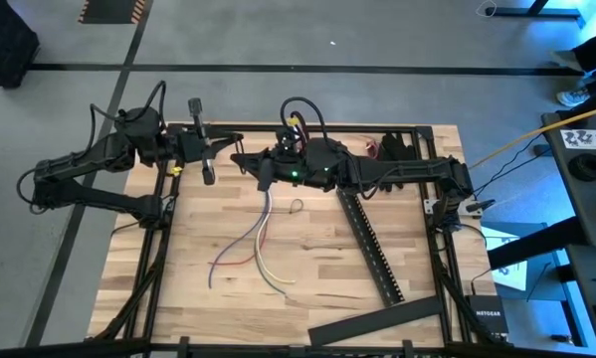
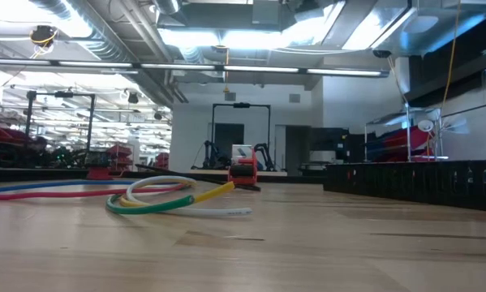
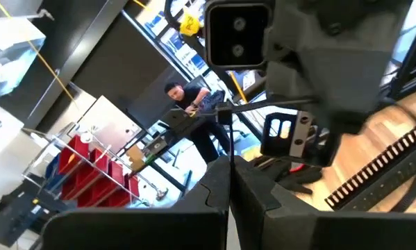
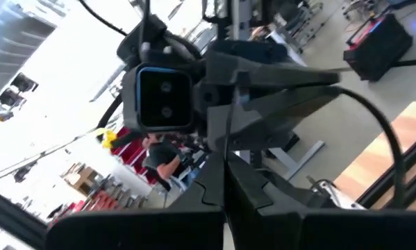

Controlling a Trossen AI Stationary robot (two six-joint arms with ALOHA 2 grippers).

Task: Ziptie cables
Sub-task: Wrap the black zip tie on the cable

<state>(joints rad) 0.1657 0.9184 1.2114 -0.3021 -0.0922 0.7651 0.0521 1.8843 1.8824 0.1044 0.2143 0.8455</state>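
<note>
Both arms hang tip to tip over the table's far edge, the left gripper and right gripper slightly apart with a thin black zip tie held between them, while the cables lie loose mid-table, and working the zip tie seems next.

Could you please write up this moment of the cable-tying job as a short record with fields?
Surface: wooden table
Cables: loose bunch of coloured wires lying on the table near its middle, not held
Slotted bar: long black bar lying diagonally to the right of the cables
Left claw: shut, raised at the table's far edge, facing the right claw
Right claw: shut, tip close to the left claw, above the cables' far end
Zip tie on cables: none visible
</note>
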